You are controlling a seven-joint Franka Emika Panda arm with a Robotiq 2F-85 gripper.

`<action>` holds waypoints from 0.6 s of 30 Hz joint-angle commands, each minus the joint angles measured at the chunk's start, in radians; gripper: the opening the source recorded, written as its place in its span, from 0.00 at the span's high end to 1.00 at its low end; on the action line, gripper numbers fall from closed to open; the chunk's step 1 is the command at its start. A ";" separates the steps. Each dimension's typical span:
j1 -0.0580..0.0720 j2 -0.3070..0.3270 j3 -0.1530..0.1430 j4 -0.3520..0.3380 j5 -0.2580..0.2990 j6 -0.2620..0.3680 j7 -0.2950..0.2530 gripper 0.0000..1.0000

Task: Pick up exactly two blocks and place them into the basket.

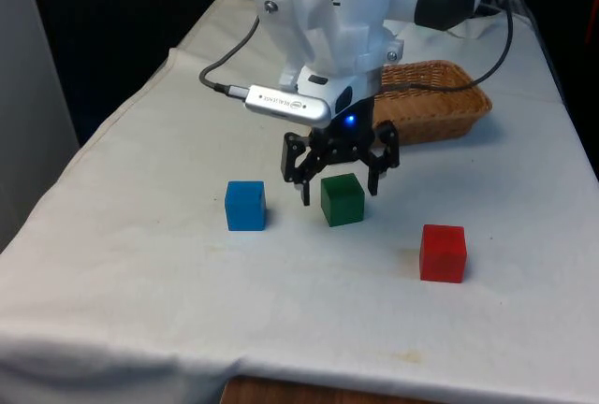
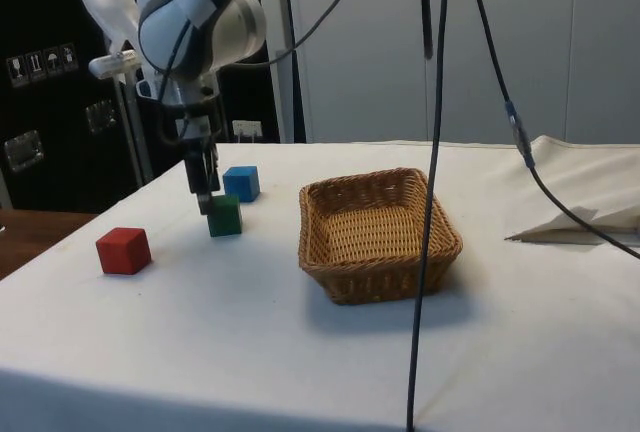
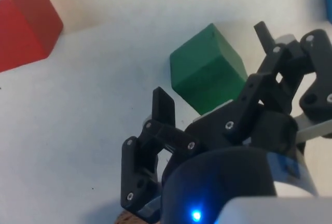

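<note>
**Green block sits just under the spread end effector**

The green block (image 1: 342, 198) looks like a small, rigid painted cube, probably wood: light, stiff, not fragile, with flat faces that may be a little slick. The sensible hold is across two opposite vertical faces, fingers square to them and low enough that the cube cannot pivot out (a corner grip would likely twist it).

The end effector (image 1: 339, 184) hangs with its fingers spread wide and nothing held between them. In the wrist view the green block lies on the surface (image 1: 140, 254) between and slightly ahead of the two fingers, turned a little off square to them. Its upper part appears level with the fingertips, though whether they touch it is hard to say.

The blue block (image 1: 245, 205) rests beside the end effector, near the green one; the red block (image 1: 443, 252) lies further off on the other side. The basket (image 2: 380, 232) stands well apart, behind the end effector, holding no blocks.
</note>
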 commanded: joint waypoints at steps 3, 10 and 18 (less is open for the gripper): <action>0.003 -0.016 0.002 -0.031 0.003 0.028 -0.018 0.00; 0.009 -0.032 0.003 -0.071 0.002 0.057 -0.038 0.00; 0.012 -0.039 0.003 -0.097 0.003 0.077 -0.055 0.39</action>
